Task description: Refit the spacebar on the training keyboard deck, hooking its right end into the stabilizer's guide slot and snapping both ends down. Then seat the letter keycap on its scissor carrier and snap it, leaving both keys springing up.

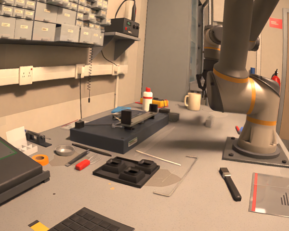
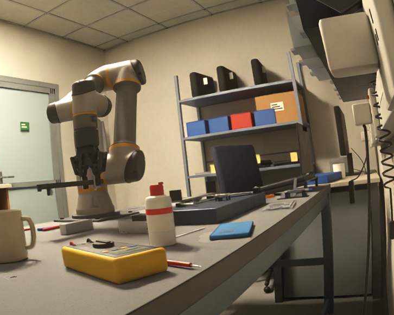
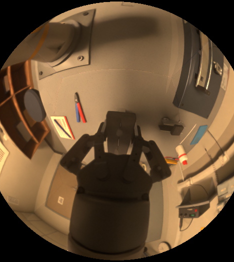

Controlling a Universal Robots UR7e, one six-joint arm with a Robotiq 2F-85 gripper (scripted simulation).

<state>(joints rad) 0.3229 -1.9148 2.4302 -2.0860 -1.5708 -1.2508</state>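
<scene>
The dark blue keyboard deck [image 1: 119,130] sits mid-bench with a grey metal plate and stabilizer wire on top, and a small scissor carrier [image 1: 116,125] near its front. Well to the right of it, in the air beside the arm's base, my gripper [image 2: 88,183] grips the long dark spacebar [image 2: 66,185] near one end, its fingers closed on the bar, which hangs level. From the wrist camera the spacebar [image 3: 120,132] shows end-on between the fingers. A small dark letter keycap [image 1: 79,124] rests on the deck's left corner.
A black tray [image 1: 126,170] with three pockets lies in front of the deck. A white bottle [image 2: 160,214], a yellow meter [image 2: 115,258], a cream mug [image 1: 193,101] and a blue pad [image 2: 231,229] stand behind it. A brush [image 1: 230,184] and a bent wire lie on the near bench.
</scene>
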